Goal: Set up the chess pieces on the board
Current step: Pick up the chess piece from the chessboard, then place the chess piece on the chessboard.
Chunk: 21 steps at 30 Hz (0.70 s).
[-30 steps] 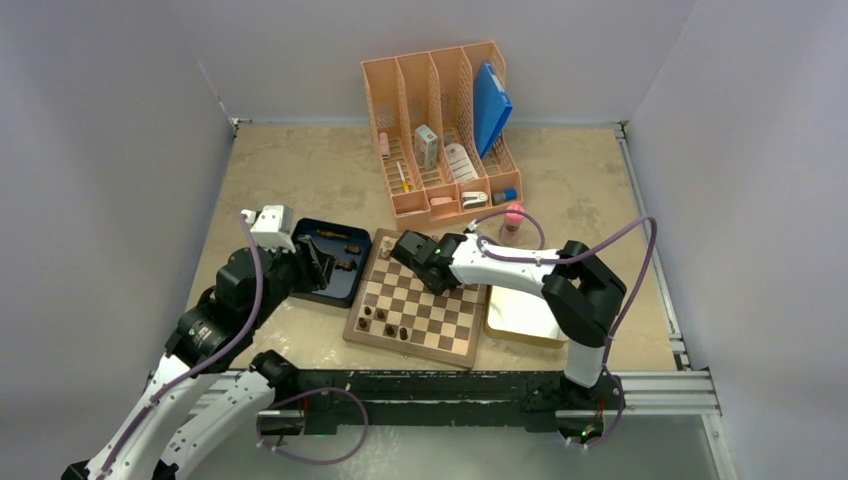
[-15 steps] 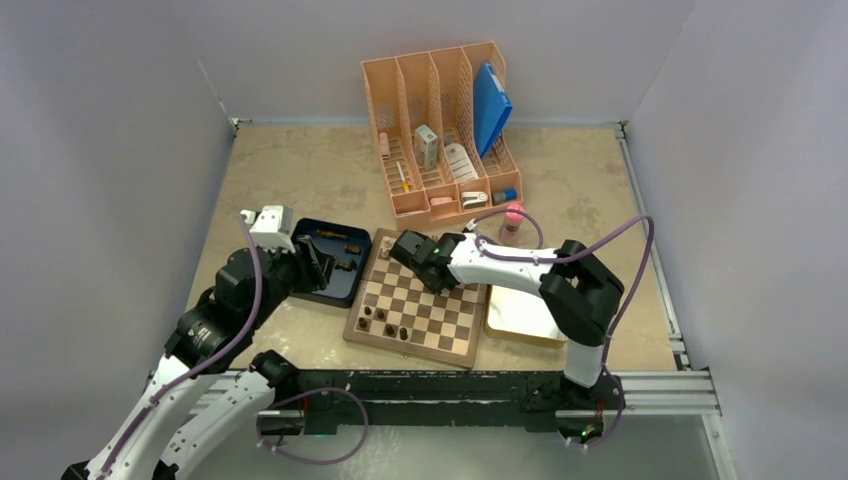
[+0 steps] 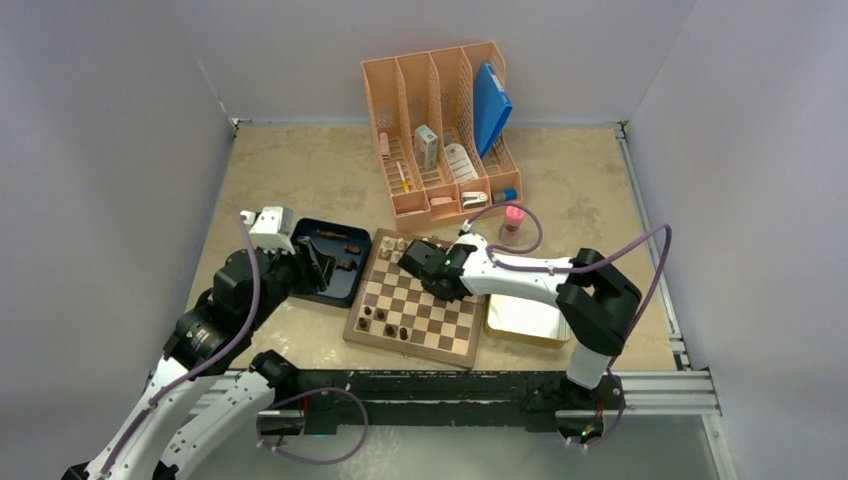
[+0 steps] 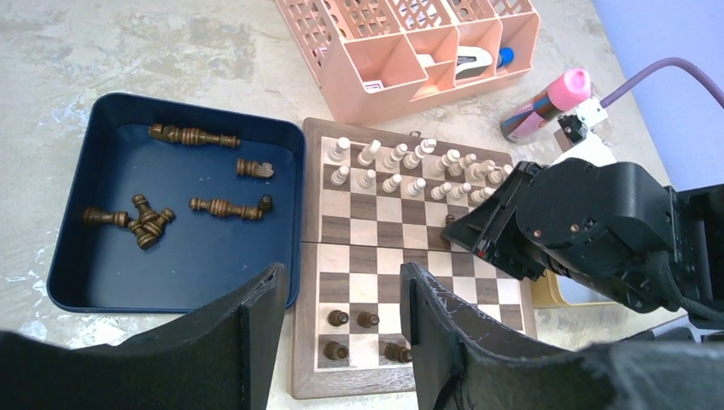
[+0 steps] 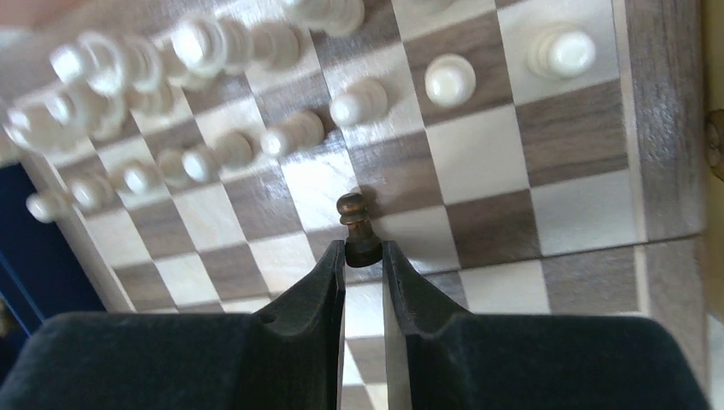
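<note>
The right gripper (image 5: 363, 254) is clamped on a dark pawn (image 5: 357, 224) — both fingers pinch its base, and the head juts out past the tips. It is over the middle of the board (image 3: 450, 325), right of centre, just nearer than the row of pale pawns (image 5: 450, 79). Whether the pawn touches the square below cannot be told. Pale pieces (image 4: 393, 162) fill the two far rows, and five dark pieces (image 4: 367, 320) stand at the board's near left corner. The left gripper (image 4: 341, 282) hangs near the board's left edge, jaws apart with nothing between them. Just left of the board sits a blue tray (image 4: 196, 265) — more dark figures (image 4: 149, 224) lie on their sides in it.
</note>
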{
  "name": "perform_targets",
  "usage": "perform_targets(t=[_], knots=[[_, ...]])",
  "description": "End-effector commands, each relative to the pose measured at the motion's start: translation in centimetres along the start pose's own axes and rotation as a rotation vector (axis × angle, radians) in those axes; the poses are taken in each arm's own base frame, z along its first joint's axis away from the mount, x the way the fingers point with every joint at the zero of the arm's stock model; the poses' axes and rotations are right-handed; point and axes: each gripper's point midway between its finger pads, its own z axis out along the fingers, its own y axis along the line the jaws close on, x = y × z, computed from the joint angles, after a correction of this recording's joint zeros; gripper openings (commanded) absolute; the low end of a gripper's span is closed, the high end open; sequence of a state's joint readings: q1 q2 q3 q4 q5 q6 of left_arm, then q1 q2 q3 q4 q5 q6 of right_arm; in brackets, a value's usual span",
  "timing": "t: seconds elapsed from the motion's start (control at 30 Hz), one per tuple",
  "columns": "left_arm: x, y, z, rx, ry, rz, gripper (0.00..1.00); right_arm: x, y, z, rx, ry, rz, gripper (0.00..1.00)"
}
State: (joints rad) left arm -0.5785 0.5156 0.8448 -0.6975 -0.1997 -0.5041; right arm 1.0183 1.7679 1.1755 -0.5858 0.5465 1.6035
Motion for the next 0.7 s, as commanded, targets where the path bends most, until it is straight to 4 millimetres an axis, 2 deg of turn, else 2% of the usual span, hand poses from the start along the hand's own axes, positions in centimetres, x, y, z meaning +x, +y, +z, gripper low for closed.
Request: perform_targets(t=[0.0,0.07,0.23,0.4,0.6,0.67], knots=[[-0.8,-1.6,0.0,0.075,-0.021,-0.003,0.50,0.8,-1.1,-1.6,-0.072,0.027,-0.185,0.08],[-0.6,-2.1,0.1,0.106,-0.013,-0.006,0.49,0.8,-0.7,-2.4,-0.145,0.030,-0.221,0.08],[0.1,-3.9,0.1,0.175,0.064,-0.038,0.48,-0.2,1.6,-6.2,-0.416,-0.002,-0.331,0.10],[0.7,-6.1,-0.2,0.269,0.143,-0.097,0.44,-1.5,4.4,-10.8,-0.722,-0.093,-0.483,0.12],[1.5,-9.1,0.3,0.348,0.311,-0.181,0.40,-2.4,6.0,-14.6,-0.965,-0.214,-0.621,0.06],[1.9,-10.0,0.6,0.361,0.396,-0.191,0.40,-2.7,6.8,-17.4,-1.114,-0.265,-0.644,0.06]])
